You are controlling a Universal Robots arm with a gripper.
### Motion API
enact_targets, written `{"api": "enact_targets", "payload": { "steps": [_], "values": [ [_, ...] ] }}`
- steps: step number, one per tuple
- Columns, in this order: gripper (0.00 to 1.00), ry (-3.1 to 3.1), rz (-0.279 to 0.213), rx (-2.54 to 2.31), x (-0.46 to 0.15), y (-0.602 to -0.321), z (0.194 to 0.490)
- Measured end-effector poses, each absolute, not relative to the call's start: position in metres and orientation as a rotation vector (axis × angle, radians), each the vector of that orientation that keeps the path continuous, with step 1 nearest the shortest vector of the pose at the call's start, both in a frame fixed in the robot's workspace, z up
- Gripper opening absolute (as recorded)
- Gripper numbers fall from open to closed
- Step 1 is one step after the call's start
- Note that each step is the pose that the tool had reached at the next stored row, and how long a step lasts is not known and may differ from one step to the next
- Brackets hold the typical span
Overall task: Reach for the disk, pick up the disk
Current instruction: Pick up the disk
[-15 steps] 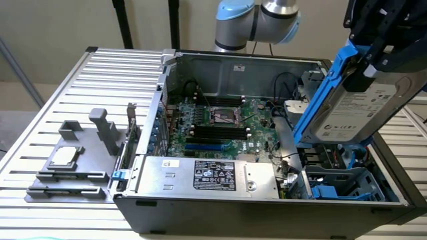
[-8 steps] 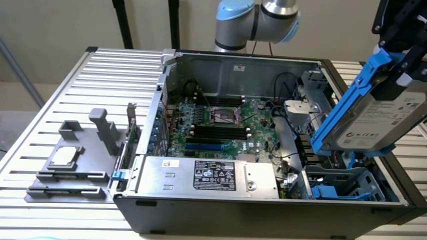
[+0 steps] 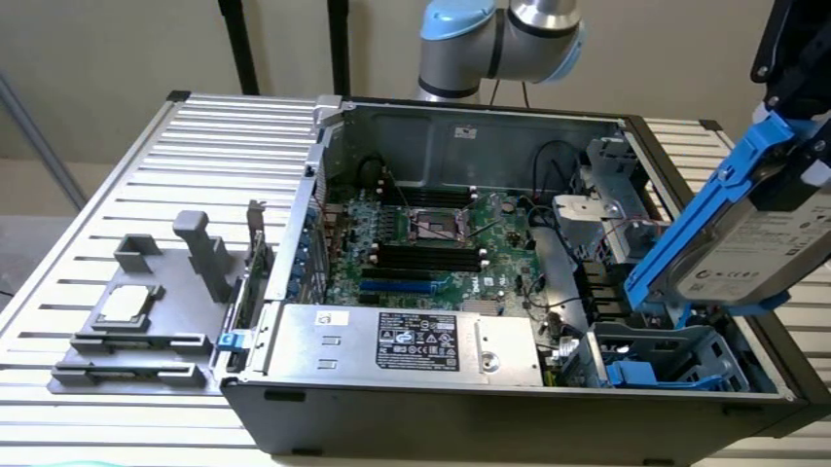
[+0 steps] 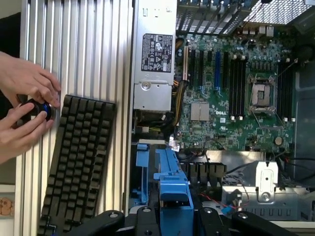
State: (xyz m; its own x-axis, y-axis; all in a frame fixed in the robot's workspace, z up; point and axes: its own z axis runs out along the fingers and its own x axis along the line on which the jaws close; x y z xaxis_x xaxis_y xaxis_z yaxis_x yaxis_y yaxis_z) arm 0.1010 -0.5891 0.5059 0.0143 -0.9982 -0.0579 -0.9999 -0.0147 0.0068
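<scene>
The disk, a silver-grey hard drive with a white label in blue carrier rails, hangs tilted in the air at the exterior view's right. It is above the blue-grey drive cage at the front corner of the open computer case. My gripper is shut on the disk from above, with black parts showing at the drive's upper end. In the wrist view the blue carrier sits edge-on between my black fingers, above the case interior.
The open case holds a motherboard and a power supply. A grey fixture with a small square CPU chip lies on the slatted table. In the wrist view, a black keyboard lies beside a person's hands.
</scene>
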Motion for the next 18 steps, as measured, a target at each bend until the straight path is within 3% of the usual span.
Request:
{"api": "enact_targets", "payload": {
  "steps": [18],
  "values": [
    [0.33, 2.181, 0.071, -2.21, 0.1072, -0.5893, 0.5008]
  ]
}}
